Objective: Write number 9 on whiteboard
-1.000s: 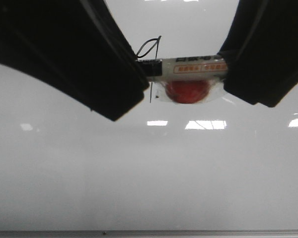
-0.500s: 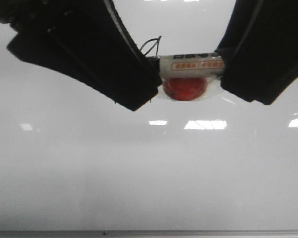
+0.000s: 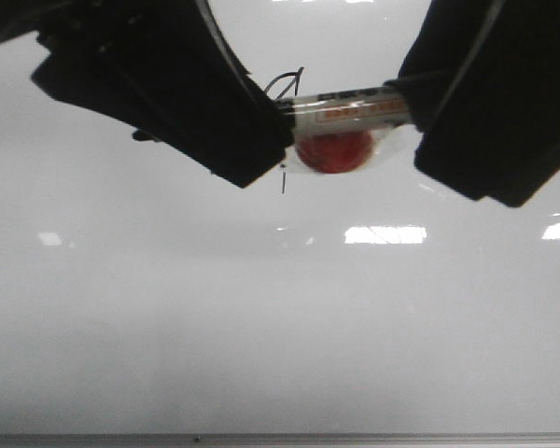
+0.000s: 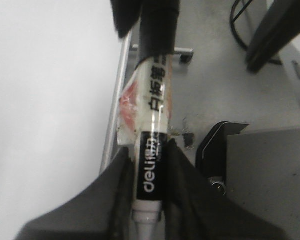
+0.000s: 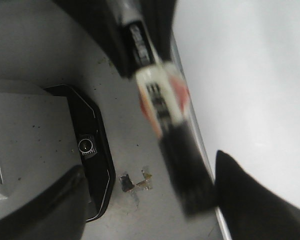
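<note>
The whiteboard fills the front view and also shows in the left wrist view and the right wrist view. The number 9 is a thin black digit, partly hidden behind my left gripper and the marker. My left gripper is shut on the marker at its black label. The marker lies tilted above the board, with a red patch under it. My right gripper is open, its fingers wide around the marker's black end.
A thin grey frame strip runs along the board's near edge. Beside the board is a grey surface with a black lensed device, tape scraps and black cables. Bright glare patches lie on the board.
The marker has risen a little and tilted, its right end now higher. My left gripper moved right and up with it. My right gripper edged left along the marker.
</note>
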`<action>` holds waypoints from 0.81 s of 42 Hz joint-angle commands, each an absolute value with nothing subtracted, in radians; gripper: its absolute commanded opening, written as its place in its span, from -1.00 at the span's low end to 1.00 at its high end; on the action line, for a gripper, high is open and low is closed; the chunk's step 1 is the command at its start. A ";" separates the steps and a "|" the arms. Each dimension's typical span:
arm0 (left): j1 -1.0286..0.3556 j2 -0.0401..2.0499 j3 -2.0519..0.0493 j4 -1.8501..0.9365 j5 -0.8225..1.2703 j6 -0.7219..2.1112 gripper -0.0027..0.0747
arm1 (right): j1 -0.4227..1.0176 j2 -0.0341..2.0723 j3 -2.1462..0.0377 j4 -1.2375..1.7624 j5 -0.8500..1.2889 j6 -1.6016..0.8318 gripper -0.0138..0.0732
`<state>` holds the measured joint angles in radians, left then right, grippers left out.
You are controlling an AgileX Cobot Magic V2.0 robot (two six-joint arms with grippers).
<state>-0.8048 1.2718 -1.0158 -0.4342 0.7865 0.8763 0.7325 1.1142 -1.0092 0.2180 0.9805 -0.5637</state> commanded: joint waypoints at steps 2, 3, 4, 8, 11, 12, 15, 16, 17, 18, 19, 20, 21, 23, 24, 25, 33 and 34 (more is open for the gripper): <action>-0.802 1.166 -1.050 -0.116 0.738 0.561 -0.88 | 0.642 1.016 -1.043 0.154 1.010 -0.426 0.70; -0.802 1.151 -1.050 -0.045 0.741 0.492 -0.88 | 0.624 1.003 -1.043 0.144 1.015 -0.406 0.70; -0.802 1.133 -1.050 0.044 0.752 0.405 -0.88 | 0.603 0.986 -1.043 0.137 1.024 -0.392 0.70; -0.774 1.070 -1.050 0.350 0.810 0.066 -0.88 | 0.541 0.928 -1.043 0.136 1.036 -0.387 0.70; -0.674 1.046 -1.050 0.420 0.812 -0.075 -0.88 | 0.535 0.907 -1.043 0.136 1.035 -0.387 0.70; -0.630 1.046 -1.050 0.420 0.810 -0.093 -0.88 | 0.535 0.907 -1.043 0.136 1.035 -0.387 0.70; -0.481 1.047 -1.045 0.390 0.780 -0.115 -0.88 | 0.535 0.906 -1.042 0.136 1.035 -0.387 0.70; -0.426 1.047 -1.039 0.367 0.758 -0.115 -0.88 | 0.535 0.907 -1.041 0.136 1.032 -0.387 0.70; -0.369 1.047 -1.029 0.336 0.730 -0.115 -0.88 | 0.535 0.907 -1.040 0.136 1.031 -0.387 0.70; -0.312 1.047 -1.017 0.299 0.697 -0.115 -0.88 | 0.535 0.907 -1.040 0.136 1.031 -0.387 0.70; -0.255 1.047 -1.001 0.259 0.659 -0.113 -0.88 | 0.535 0.907 -1.040 0.136 1.031 -0.387 0.70; -0.203 1.047 -0.980 0.217 0.614 -0.111 -0.88 | 0.535 0.907 -1.040 0.136 1.029 -0.387 0.70; -0.155 1.047 -0.955 0.175 0.562 -0.111 -0.88 | 0.535 0.907 -1.040 0.136 1.028 -0.387 0.70; -0.079 1.047 -0.891 0.092 0.432 -0.088 -0.88 | 0.535 0.907 -1.040 0.136 1.027 -0.387 0.70; -0.058 1.050 -0.861 0.068 0.370 -0.085 -0.88 | 0.535 0.907 -1.040 0.136 1.027 -0.387 0.70; -0.046 1.054 -0.832 0.057 0.312 -0.083 -0.88 | 0.535 0.907 -1.040 0.136 1.027 -0.387 0.70; -0.039 1.191 -0.747 0.056 0.054 -0.083 -0.88 | 0.535 0.907 -1.040 0.136 1.010 -0.387 0.70; -0.039 1.213 -0.747 0.056 0.036 -0.083 -0.88 | 0.535 0.907 -1.040 0.136 1.009 -0.387 0.70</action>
